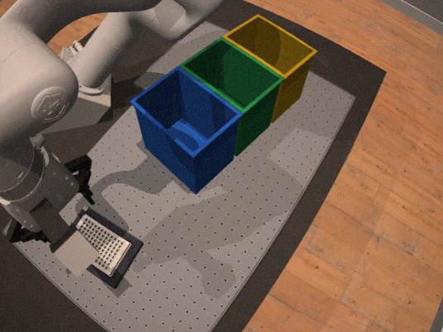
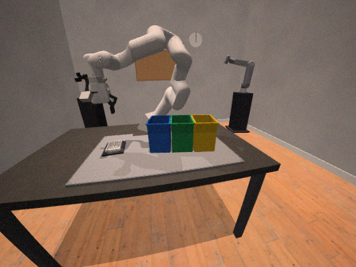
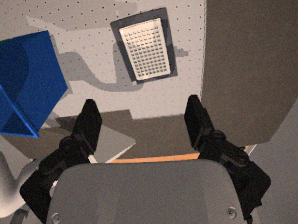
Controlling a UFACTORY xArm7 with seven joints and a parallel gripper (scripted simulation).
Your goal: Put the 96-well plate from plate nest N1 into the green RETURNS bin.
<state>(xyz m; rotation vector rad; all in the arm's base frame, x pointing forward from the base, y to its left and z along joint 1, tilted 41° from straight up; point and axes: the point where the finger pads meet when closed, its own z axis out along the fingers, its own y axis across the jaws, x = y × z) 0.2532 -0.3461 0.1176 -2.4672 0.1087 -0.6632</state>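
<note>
From the top, the plate [image 1: 103, 244] is lying flat in its dark nest [image 1: 131, 250] near the table's [image 1: 364, 83] corner, partly hidden by the arm's wrist. The green bin [image 1: 231, 74] is standing between the blue bin [image 1: 186, 136] and the yellow bin [image 1: 270, 43], mouths up for a drop.

From outside, the claw [image 2: 112, 103] is hanging well above the plate, probably lining up to descend.

From the wrist, its fingers are standing wide apart, gripping nothing.
</note>
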